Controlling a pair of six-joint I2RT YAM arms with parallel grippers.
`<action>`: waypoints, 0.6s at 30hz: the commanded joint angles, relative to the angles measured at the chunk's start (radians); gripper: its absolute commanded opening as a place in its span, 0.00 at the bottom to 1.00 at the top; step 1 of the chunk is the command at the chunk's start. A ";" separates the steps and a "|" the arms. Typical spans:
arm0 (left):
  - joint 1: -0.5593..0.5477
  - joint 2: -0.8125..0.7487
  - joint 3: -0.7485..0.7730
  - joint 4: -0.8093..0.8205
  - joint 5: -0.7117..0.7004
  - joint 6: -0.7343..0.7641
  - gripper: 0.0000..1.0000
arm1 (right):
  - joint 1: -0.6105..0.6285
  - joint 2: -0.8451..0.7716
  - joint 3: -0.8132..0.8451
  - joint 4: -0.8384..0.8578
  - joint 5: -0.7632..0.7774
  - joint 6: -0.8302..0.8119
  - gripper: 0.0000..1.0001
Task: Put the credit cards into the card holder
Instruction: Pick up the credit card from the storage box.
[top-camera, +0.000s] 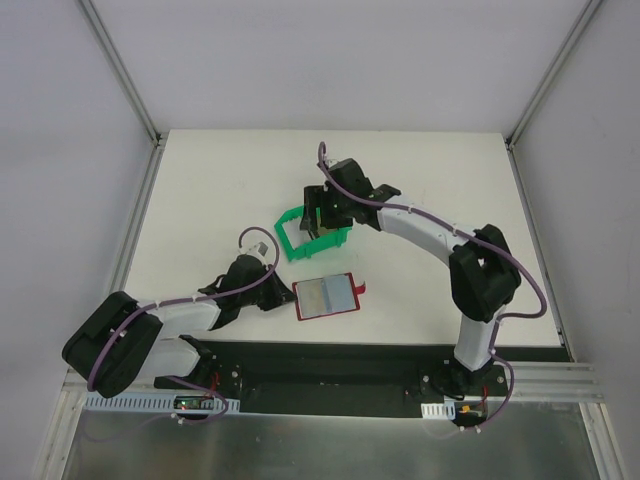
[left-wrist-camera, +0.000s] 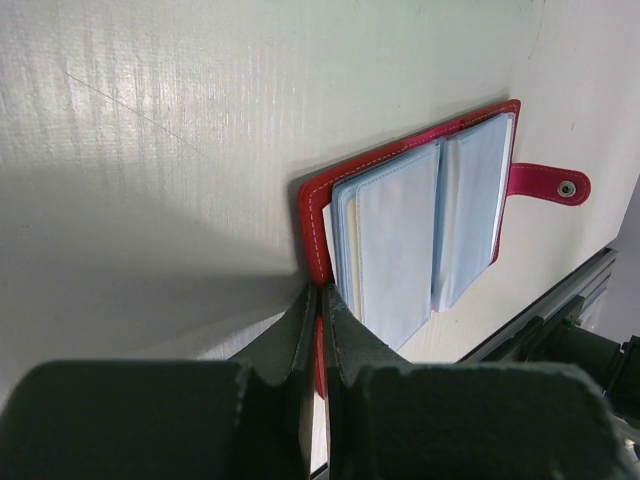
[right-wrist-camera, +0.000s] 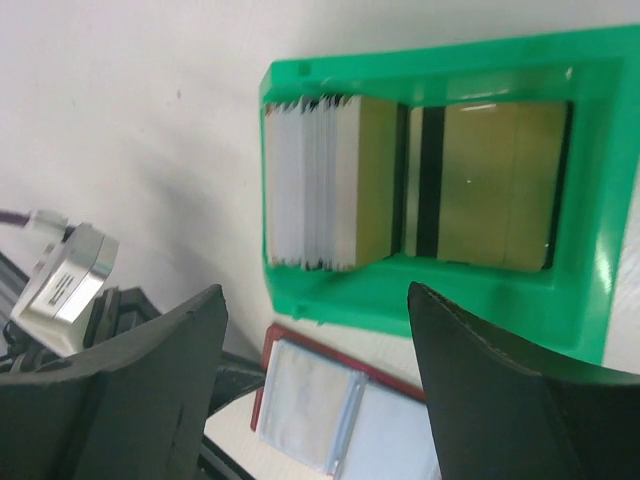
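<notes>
The dark red card holder (top-camera: 327, 297) lies open on the table, pale blue pockets up, snap tab to the right. It also shows in the left wrist view (left-wrist-camera: 415, 235) and the right wrist view (right-wrist-camera: 330, 405). My left gripper (left-wrist-camera: 322, 300) is shut on the holder's left red cover edge. The credit cards (right-wrist-camera: 400, 185), whitish-grey and golden-yellow, stand stacked in a green bin (right-wrist-camera: 590, 290). My right gripper (right-wrist-camera: 315, 340) hangs open and empty above the bin (top-camera: 312, 230).
The green bin stands just behind the card holder in mid-table. White walls with metal frame posts (top-camera: 120, 75) enclose the table. A black rail (top-camera: 330, 375) with the arm bases runs along the near edge.
</notes>
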 joint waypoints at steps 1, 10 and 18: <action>0.008 0.018 -0.038 -0.147 -0.061 0.043 0.00 | -0.039 0.060 0.108 -0.045 0.029 -0.043 0.75; 0.008 0.024 -0.032 -0.145 -0.063 0.054 0.00 | -0.102 0.150 0.178 -0.110 0.035 -0.120 0.75; 0.008 0.045 -0.018 -0.148 -0.055 0.054 0.00 | -0.140 0.132 0.128 -0.113 0.063 -0.160 0.75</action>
